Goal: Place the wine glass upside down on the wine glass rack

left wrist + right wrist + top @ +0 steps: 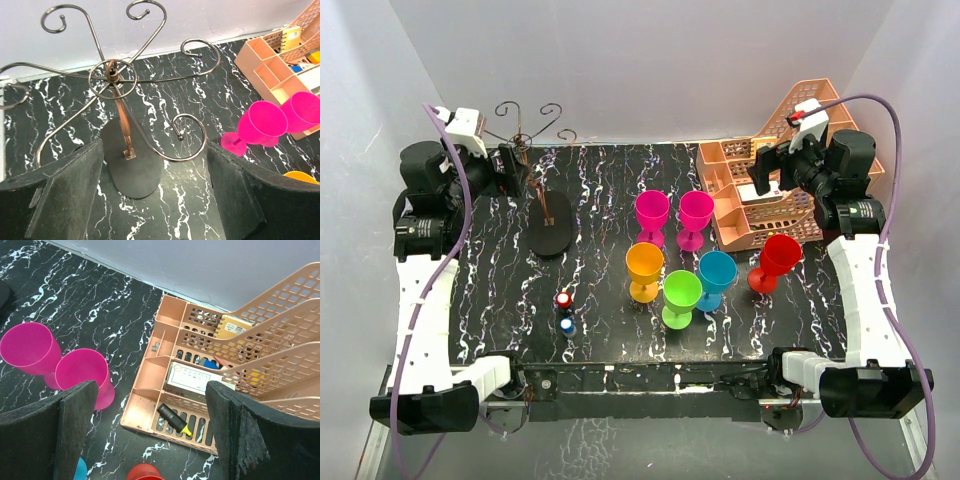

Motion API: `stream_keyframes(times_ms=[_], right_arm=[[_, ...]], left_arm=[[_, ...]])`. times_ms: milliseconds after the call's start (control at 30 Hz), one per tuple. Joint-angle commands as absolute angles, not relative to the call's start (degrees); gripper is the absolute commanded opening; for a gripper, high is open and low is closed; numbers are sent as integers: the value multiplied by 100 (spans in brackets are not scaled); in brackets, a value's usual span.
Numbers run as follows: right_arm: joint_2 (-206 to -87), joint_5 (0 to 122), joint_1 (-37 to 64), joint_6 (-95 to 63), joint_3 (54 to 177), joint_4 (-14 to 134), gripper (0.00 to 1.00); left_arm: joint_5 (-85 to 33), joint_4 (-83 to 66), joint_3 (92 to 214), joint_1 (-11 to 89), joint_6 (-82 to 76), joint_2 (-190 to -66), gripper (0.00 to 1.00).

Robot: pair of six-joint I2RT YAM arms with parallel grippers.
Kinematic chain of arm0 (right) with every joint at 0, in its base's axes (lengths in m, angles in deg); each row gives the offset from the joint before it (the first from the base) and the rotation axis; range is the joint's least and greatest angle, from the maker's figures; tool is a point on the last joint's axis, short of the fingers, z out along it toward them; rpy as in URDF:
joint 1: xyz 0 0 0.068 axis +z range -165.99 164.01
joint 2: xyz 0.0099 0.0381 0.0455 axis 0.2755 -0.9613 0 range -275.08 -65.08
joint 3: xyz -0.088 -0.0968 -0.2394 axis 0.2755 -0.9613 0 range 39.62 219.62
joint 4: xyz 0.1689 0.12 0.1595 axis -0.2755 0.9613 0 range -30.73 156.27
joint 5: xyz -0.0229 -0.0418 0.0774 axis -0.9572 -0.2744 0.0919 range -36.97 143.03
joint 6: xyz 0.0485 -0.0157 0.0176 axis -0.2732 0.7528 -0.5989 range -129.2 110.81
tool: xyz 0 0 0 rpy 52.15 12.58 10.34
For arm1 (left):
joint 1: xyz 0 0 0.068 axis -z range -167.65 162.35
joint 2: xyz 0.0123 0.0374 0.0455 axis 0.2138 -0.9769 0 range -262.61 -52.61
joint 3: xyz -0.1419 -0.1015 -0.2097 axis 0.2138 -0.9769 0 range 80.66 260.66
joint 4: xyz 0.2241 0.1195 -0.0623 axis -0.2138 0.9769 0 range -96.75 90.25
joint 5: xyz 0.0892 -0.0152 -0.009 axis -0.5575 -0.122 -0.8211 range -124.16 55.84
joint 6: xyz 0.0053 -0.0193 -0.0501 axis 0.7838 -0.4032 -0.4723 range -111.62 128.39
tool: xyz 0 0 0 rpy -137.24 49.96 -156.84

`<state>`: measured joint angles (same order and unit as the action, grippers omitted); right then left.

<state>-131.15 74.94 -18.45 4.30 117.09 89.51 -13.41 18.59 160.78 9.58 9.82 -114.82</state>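
The wine glass rack (523,135) stands at the back left, with dark scroll arms, a copper stem and a black oval base (132,170). No glass hangs on it. Several plastic wine glasses stand upright mid-table: two magenta (652,212) (696,212), orange (645,265), green (682,293), blue (717,272), red (778,256). My left gripper (513,168) (155,200) hovers just left of the rack, open and holding nothing. My right gripper (765,170) (150,435) hangs open over the right side, also holding nothing.
A peach plastic basket rack (770,200) (150,390) with a highlighter (175,420) and other stationery fills the back right. Two small round pieces, red (564,298) and blue (566,325), lie near the front left. White walls close in on three sides.
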Motion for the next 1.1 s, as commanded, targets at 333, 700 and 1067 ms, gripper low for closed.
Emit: stream_keyframes(times_ms=[333,700,1067], right_arm=[[-13707,8196,-660,1556,11644,9427,97],[-14910,5948,69,435,11922,9080,75],[-15587,5761,89,239,12194,9053,51]], left_arm=[[-575,1715,16483,977,623,-11902,81],[-630,1756,16640,975,737,-12062,82],[-621,1803,16759,977,772,-12147,82]])
